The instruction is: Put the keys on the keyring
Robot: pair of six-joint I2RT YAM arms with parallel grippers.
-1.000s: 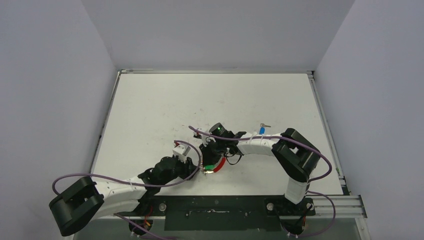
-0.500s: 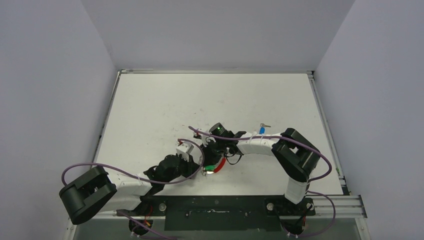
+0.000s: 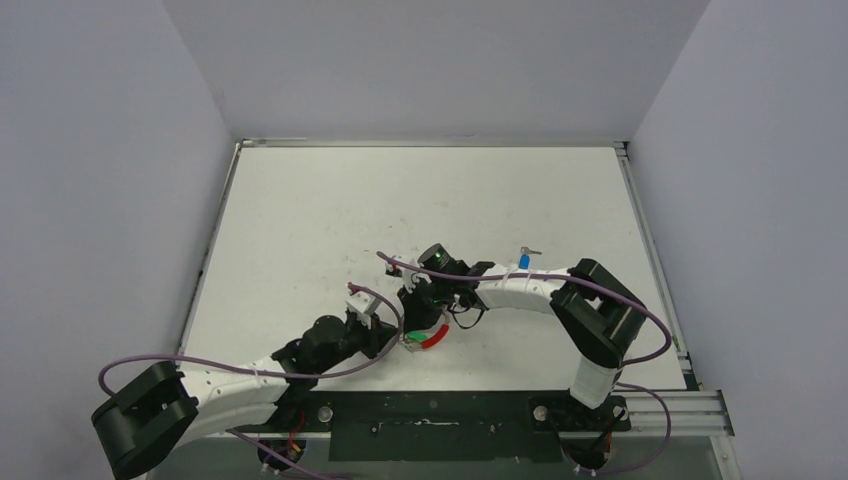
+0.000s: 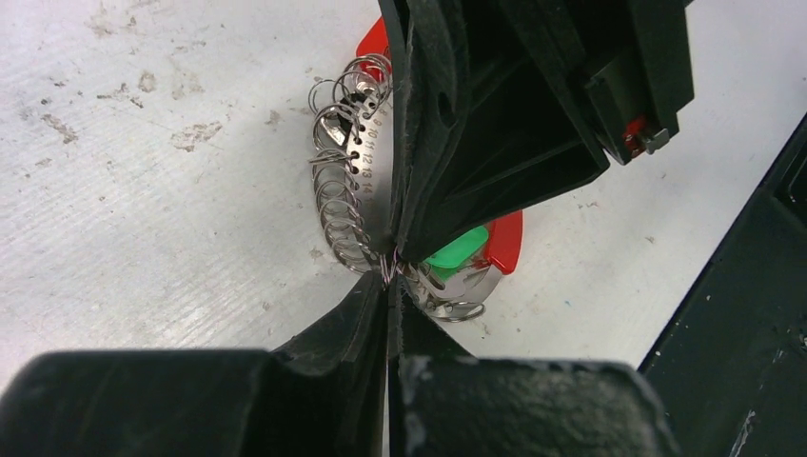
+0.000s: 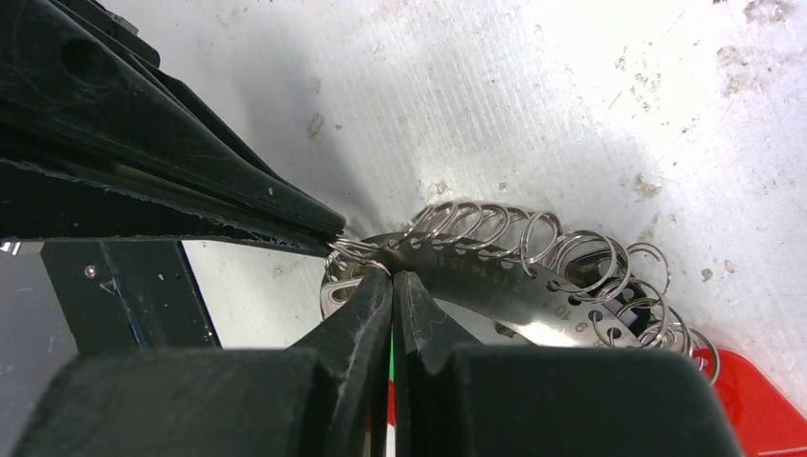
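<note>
The keyring (image 4: 343, 195) is a silvery coil of wire loops on a numbered metal band, with a red section (image 4: 504, 243). It sits low over the table between both grippers (image 3: 425, 336). My left gripper (image 4: 390, 278) is shut on a thin wire loop at the coil's near end. My right gripper (image 5: 392, 273) is shut on the band's edge, its fingers (image 4: 457, 143) coming down from above. The green key (image 4: 457, 252) shows its head under the right fingers, beside the red section. The blue key (image 3: 523, 260) lies alone on the table behind the right forearm.
The black base rail (image 3: 430, 412) runs along the near table edge, close to the keyring. Purple cables (image 3: 330, 368) loop along both arms. The white table (image 3: 420, 195) is ringed by grey walls.
My left gripper has shut on the keyring's wire loop. The left arm's elbow swung out to the left. The red section has shifted slightly toward the near table edge. The right gripper has held still.
</note>
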